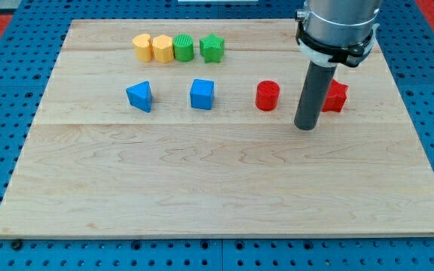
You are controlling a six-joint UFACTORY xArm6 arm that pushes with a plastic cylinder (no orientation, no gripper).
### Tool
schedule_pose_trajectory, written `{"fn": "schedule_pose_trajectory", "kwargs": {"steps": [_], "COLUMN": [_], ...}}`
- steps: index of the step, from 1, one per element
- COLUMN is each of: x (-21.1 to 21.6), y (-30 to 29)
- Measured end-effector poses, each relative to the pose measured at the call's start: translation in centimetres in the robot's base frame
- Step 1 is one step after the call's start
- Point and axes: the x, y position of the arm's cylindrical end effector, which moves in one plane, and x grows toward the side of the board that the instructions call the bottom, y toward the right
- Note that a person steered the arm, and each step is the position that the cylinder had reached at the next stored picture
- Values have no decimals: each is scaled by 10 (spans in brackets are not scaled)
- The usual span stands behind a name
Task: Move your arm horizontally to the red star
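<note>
While my tip (305, 126) rests on the wooden board (217, 188), it sits just left of the red star (336, 96), whose left part the rod hides. It is a bare rod, gripping nothing. No readable writing shows; the star is glossy red, right of the red cylinder (267, 95).

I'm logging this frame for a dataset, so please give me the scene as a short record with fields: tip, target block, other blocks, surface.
tip: my tip rests on the board, between the two red blocks, just toward the view's bottom
target: red star, partly hidden behind the rod, at the tip's right
near neighbour: red cylinder, at the tip's left
blue pair: blue triangle, blue cube
top row: yellow block, yellow hexagon, green cylinder, green star
surface: wooden board
</note>
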Motion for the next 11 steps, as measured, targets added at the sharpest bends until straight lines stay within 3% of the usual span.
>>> {"fn": "schedule_pose_trajectory", "kwargs": {"steps": [4,8,9,11], "x": [-19,-29,-53,-55], "y": [0,119,100,-78]}}
